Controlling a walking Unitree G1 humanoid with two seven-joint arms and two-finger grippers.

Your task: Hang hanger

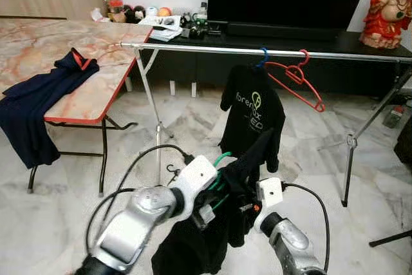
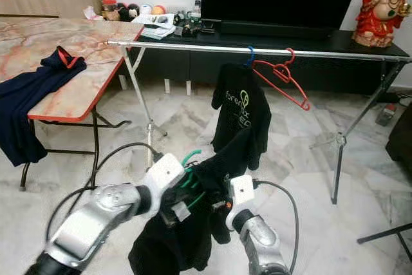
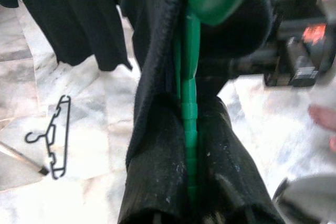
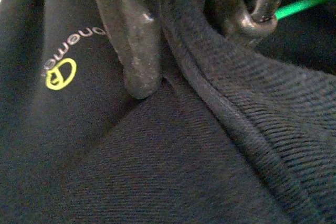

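In the head views, the green hanger (image 1: 221,161) with a black shirt (image 1: 193,243) sat low centre, below the rail (image 1: 270,51). In the left wrist view, the left gripper (image 3: 191,145) was clamped on the hanger. In the right wrist view, the right gripper (image 4: 194,51) pinched the shirt's collar.

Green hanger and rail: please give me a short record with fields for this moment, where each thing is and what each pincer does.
held item: green hanger inside a black shirt
left pincer: shut on the green hanger
right pincer: shut on the black shirt's fabric
rail: ahead of the robot, carries a hung black T-shirt and an empty red hanger
floor: a black hanger lies there
table: a dark blue garment drapes over its edge
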